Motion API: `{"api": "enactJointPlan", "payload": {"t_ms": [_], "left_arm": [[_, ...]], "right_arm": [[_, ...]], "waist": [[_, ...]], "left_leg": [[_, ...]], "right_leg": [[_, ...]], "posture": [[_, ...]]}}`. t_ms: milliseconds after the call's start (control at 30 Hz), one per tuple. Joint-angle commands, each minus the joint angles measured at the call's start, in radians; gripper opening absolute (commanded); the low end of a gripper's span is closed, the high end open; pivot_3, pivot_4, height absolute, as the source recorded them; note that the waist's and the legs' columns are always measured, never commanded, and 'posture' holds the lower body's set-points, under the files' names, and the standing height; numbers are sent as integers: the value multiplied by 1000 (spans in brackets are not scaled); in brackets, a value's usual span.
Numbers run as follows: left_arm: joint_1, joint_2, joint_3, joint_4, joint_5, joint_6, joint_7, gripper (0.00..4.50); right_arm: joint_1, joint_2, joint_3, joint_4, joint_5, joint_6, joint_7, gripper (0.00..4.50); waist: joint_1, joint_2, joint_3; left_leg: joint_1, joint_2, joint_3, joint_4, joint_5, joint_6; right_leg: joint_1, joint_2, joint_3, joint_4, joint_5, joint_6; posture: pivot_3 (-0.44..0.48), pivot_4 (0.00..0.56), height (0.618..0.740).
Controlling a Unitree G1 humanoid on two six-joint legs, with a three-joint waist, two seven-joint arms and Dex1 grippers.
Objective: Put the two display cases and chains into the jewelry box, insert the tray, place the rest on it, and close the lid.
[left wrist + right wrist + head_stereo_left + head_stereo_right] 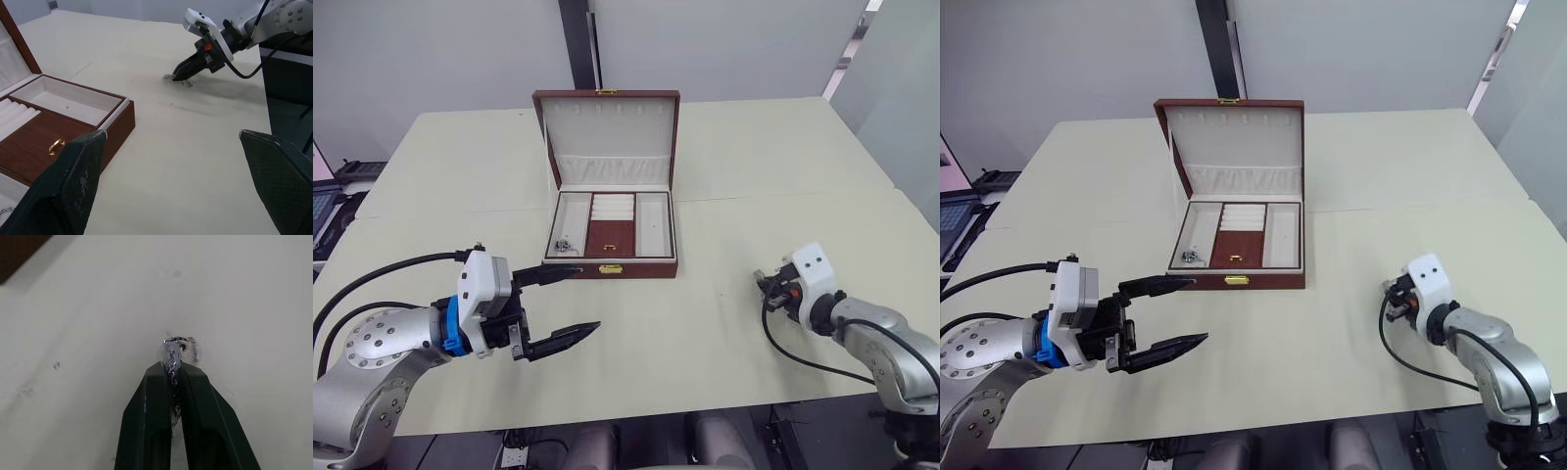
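The jewelry box point(646, 266) stands open mid-table, its lid point(609, 137) upright behind it. The tray point(611, 238), with a brown middle panel and a gold handle, sits inside the box. A small silvery piece point(566, 245) lies in the tray's left compartment. My left gripper point(587, 299) hovers open and empty just in front of the box's left corner. At the right, my right gripper point(172, 363) rests its tips on the table, shut on a silvery chain piece point(171, 348). The display cases are out of view.
The cream table point(724, 333) spreads wide around the box, with its front edge close to both arms. A dark post point(579, 44) rises behind the table's far edge. Dark equipment point(333, 196) sits beyond the left edge.
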Motion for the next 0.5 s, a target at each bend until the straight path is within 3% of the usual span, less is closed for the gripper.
{"api": "enactJointPlan", "payload": {"t_ms": [33, 233, 367, 500], "left_arm": [[4, -4, 27, -57, -35, 16, 40, 4500], [26, -12, 44, -84, -58, 43, 92, 4500], [37, -20, 65, -87, -75, 54, 137, 4500], [33, -26, 77, -90, -96, 65, 170, 4500]], "right_arm": [[-133, 27, 5, -68, 78, 71, 13, 31], [-334, 89, 64, -25, 111, 138, -10, 31], [-505, 196, 139, 103, 85, 104, -40, 31], [-579, 259, 193, 211, 51, 41, -45, 31]], "waist": [[-1, 0, 0], [2, 0, 0], [0, 1, 0], [0, 1, 0]], "left_leg": [[0, 0, 0, 0, 0, 0], [-1, 0, -2, 0, 0, 0], [-1, 0, -2, 0, 0, 0], [-1, 0, -2, 0, 1, -3]], "right_leg": [[0, 0, 0, 0, 0, 0], [0, 0, -1, -1, 0, 0], [-1, 0, 0, 0, 1, -1], [-2, 1, 0, 0, 1, -1]], "posture": [[0, 150, 740], [0, 150, 740], [0, 150, 740], [0, 150, 740]]}}
